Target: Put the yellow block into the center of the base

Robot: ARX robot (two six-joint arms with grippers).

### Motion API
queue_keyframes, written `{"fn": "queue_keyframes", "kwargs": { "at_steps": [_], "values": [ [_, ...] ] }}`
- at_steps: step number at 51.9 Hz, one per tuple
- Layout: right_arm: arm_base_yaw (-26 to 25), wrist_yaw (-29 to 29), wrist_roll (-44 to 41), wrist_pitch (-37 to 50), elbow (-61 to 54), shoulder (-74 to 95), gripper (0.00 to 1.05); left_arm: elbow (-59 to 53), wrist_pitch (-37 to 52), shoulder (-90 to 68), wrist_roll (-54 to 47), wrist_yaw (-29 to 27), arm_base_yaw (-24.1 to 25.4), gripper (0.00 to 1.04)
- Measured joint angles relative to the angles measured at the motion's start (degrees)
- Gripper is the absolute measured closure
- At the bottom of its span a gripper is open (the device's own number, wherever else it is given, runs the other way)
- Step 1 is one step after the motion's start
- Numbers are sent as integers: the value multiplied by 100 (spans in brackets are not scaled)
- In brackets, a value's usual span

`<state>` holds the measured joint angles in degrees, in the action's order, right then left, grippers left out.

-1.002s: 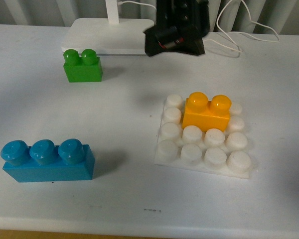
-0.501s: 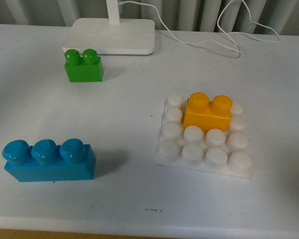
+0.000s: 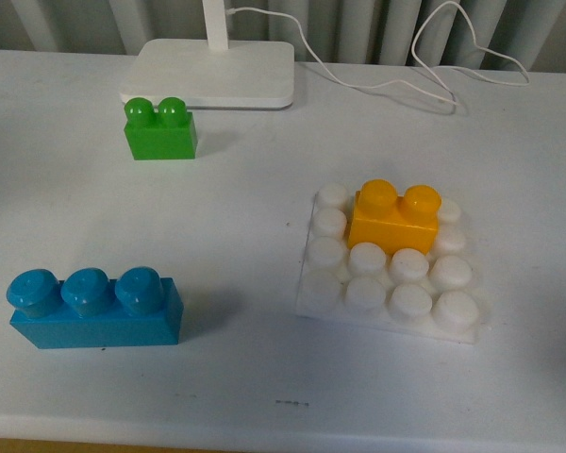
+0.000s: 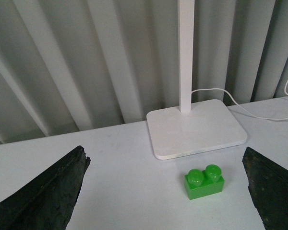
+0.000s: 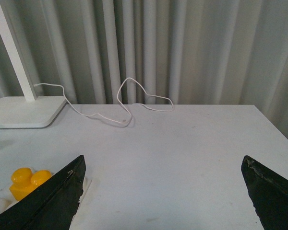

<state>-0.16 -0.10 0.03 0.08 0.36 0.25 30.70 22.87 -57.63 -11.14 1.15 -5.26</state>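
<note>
The yellow block (image 3: 394,219) sits on the white studded base (image 3: 387,283), over its middle studs toward the far side. It also shows in the right wrist view (image 5: 28,181), beside one dark fingertip. My right gripper (image 5: 163,179) is open and empty above bare table. My left gripper (image 4: 165,179) is open and empty, with the green brick (image 4: 204,181) lying on the table between its fingertips and well apart from both. Neither arm shows in the front view.
A green two-stud brick (image 3: 159,128) stands at the back left in front of the white lamp stand (image 3: 209,73). A blue three-stud brick (image 3: 93,307) lies at the front left. A white cable (image 3: 424,66) loops along the back.
The black gripper that hung at the back centre one second ago has left the front view. The view has shifted slightly. The blocks have stayed put.
</note>
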Motion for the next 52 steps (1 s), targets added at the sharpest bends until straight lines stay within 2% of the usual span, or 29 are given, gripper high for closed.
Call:
{"fn": "queue_keyframes", "kwargs": {
  "at_steps": [4,6,8,16,20,28,52],
  "values": [
    [0,7,0,0,0,0,9,-33,66,0,146,-59,-17,8],
    [0,4,0,0,0,0,9,-258,516,66,538,-516,-37,18],
    [0,4,0,0,0,0,9,-496,717,203,723,-573,-20,27],
    [0,2,0,0,0,0,9,-1182,911,636,997,-544,94,54],
    [0,4,0,0,0,0,9,-1493,944,879,1025,-166,369,71],
    [0,4,0,0,0,0,9,-1926,957,1335,1058,-136,509,99],
    [0,4,0,0,0,0,9,-2656,435,2592,1104,-118,511,101]
  ]
}}
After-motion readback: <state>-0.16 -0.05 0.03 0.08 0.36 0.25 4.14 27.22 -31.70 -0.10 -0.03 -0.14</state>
